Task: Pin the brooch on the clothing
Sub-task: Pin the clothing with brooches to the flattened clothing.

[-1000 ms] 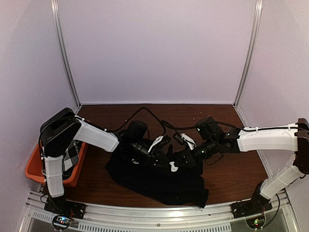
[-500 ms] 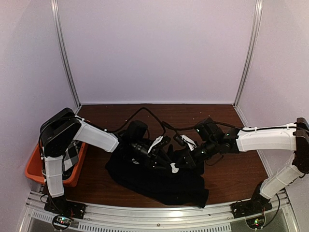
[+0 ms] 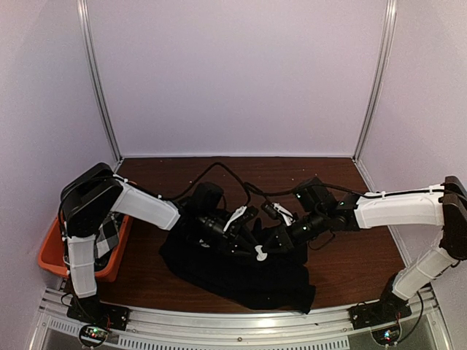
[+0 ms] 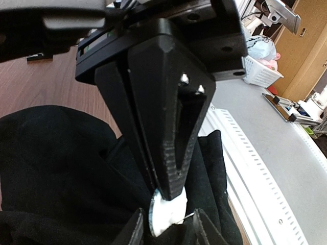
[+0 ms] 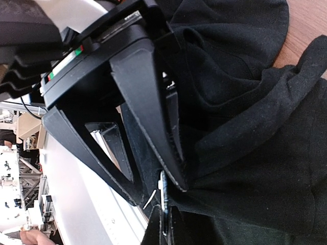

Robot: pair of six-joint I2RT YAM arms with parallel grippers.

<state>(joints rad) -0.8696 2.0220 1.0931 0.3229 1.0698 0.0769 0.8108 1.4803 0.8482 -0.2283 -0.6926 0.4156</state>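
Pinching the white brooch (image 4: 164,217) edge-on, the right gripper (image 5: 164,187) hung over the bunched black T-shirt (image 3: 241,277) at mid table (image 3: 357,262); left gripper (image 4: 171,191) met it, spread unclear. Brooch judged small, stiff, slippery: grip its rim.

Looks like a robotics lab or test booth. Closed in by plain pale panels (image 3: 233,73) on metal posts (image 3: 99,80), with a brown table (image 3: 365,255), an orange bin (image 3: 49,259) at the left and a slotted metal rail (image 3: 241,321) along the near edge. Past the booth, a white basket (image 4: 260,74) of clutter and a wooden door (image 4: 311,56).
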